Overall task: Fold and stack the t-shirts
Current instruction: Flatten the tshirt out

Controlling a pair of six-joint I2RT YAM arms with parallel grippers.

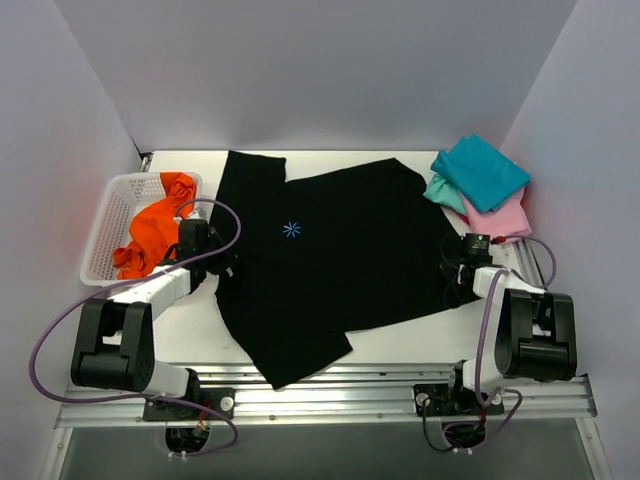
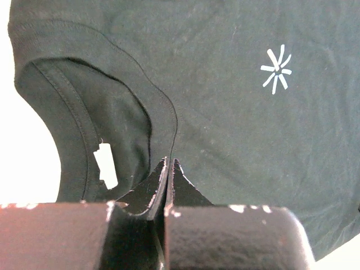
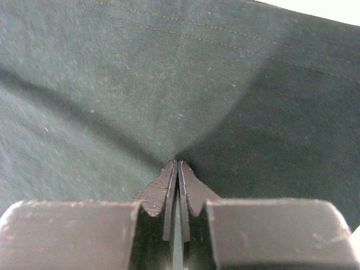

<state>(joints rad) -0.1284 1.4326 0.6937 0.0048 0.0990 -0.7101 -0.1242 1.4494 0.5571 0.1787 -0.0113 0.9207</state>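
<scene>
Left gripper (image 2: 170, 169) pinching the black t-shirt (image 2: 236, 146), collar (image 2: 135, 79) just left of its tips; right gripper (image 3: 178, 169) pinching it too. First fold, I'd guess. Next up: lift together.

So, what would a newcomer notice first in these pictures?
The big black shirt spread out in the middle, with a small blue star mark on its chest. The left tool pinches it by the collar, the right tool near the hem. An orange shirt lies in the basket at left.
</scene>
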